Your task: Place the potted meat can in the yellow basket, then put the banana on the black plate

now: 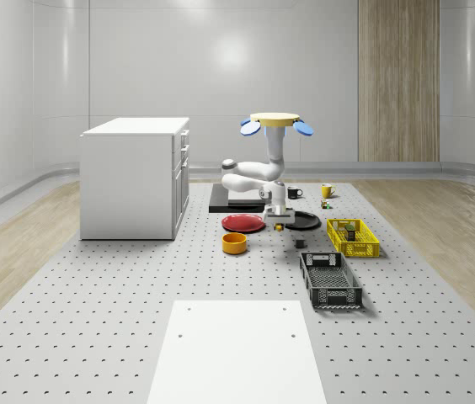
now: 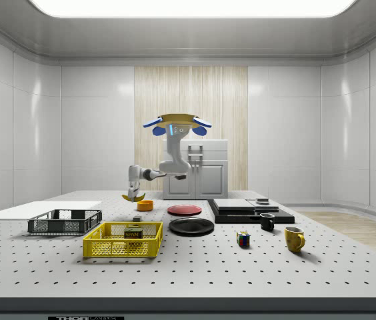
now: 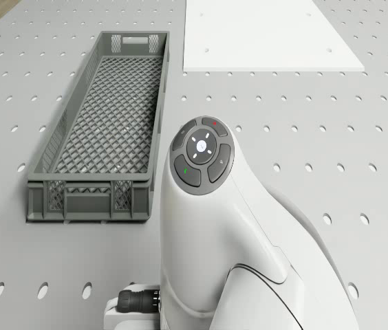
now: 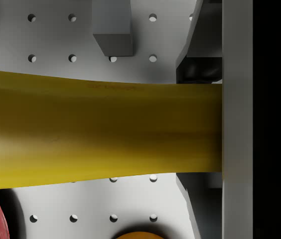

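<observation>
A perforated grey surface (image 1: 94,286) is enclosed by pale walls. Counted around the black plate (image 1: 303,220): one red plate (image 1: 243,223) left, the hovering drone (image 1: 275,122) above, two baskets right. The banana (image 2: 133,197) is pinched by the tool (image 2: 133,195), above the surface just left of the plate.

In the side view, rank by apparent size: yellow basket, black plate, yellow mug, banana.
1. yellow basket
2. black plate
3. yellow mug
4. banana: looks smaller; the mug sits nearer the camera and the banana hangs farther back in the gripper.
</observation>
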Controlling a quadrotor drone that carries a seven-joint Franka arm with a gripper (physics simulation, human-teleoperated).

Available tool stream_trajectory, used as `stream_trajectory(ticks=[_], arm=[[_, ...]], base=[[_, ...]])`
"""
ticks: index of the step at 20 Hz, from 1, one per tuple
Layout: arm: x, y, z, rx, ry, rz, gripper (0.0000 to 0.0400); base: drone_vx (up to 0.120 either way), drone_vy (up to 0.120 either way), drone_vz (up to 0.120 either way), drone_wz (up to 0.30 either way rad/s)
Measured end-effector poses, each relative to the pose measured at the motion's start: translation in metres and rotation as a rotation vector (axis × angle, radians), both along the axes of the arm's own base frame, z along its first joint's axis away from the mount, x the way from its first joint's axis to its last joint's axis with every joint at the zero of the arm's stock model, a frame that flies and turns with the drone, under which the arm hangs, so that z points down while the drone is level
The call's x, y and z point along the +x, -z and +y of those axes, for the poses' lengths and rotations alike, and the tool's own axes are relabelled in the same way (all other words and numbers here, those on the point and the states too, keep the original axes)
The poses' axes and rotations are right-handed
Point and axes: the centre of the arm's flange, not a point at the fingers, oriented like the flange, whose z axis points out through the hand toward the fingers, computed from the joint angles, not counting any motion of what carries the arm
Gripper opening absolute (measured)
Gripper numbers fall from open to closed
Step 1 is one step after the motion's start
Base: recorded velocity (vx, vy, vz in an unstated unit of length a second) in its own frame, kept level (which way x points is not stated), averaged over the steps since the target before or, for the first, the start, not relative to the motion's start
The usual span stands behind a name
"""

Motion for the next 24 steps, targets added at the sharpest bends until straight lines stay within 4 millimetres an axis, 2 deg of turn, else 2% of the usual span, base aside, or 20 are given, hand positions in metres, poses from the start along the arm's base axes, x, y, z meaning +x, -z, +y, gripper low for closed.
stream_trajectory(ticks=[24], arm=[[0.0,0.0013,0.0,0.0,0.001,0.0,0.0199]], base=[[-0.12,0.12,0.0,0.0]])
